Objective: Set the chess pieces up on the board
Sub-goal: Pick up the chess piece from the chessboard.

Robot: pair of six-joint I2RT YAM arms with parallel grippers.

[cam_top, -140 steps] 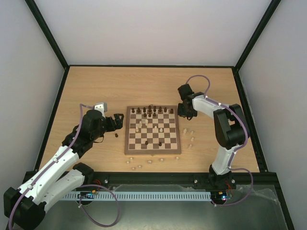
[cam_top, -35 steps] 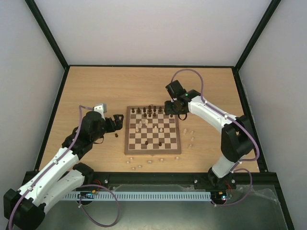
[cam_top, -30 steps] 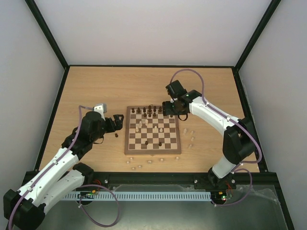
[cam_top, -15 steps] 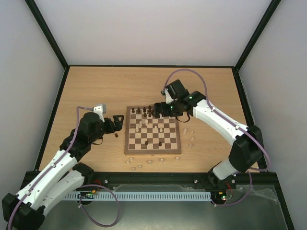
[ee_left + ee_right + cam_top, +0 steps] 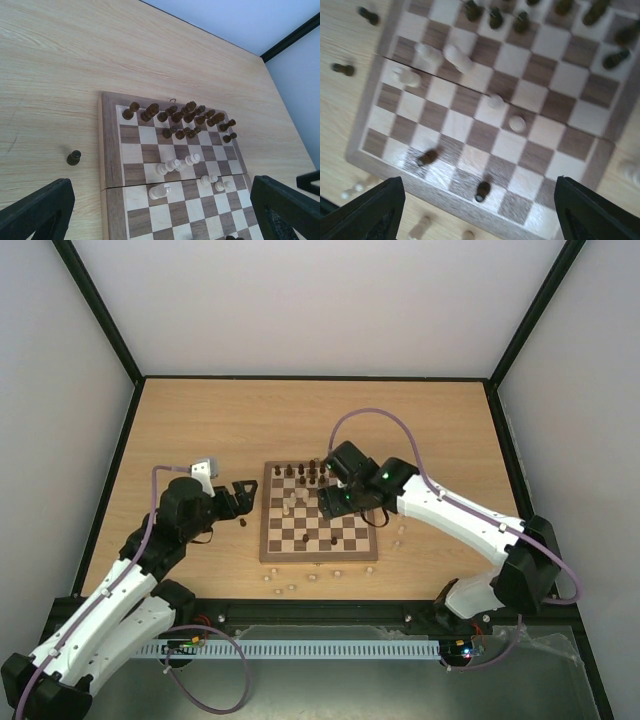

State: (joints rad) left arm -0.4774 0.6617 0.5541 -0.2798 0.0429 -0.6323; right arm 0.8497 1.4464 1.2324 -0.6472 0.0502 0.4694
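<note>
Near the middle of the desk point(image 5: 200, 420), a little toward its near edge, I see the board point(image 5: 320, 557) lying flat. Most of the dark pieces point(image 5: 311, 473) crowd the board's side that faces the far edge, bunched in two ragged rows. A few pale pieces point(image 5: 291, 503) sit on the squares just inside them, toward the left edge. From my views I cannot tell whether all of these are upright. Two stray dark figures point(image 5: 426, 157) rest on the rows closest to the near edge.

Other pieces are off the board. The loose pale pieces point(image 5: 290, 586) are scattered on the desk along its near side. A smaller pale group point(image 5: 400, 530) lies beside the border that faces the right edge. Two dark pieces stand on the desk, just beside the board's left border.

My right claw point(image 5: 333, 502) hangs over the right half of the board, its fingers spread wide and empty, with its camera looking down on the squares. My left claw point(image 5: 250, 496) hovers over the desk between the board and the left edge, near the two dark pieces there. It is also spread wide and holds nothing.
</note>
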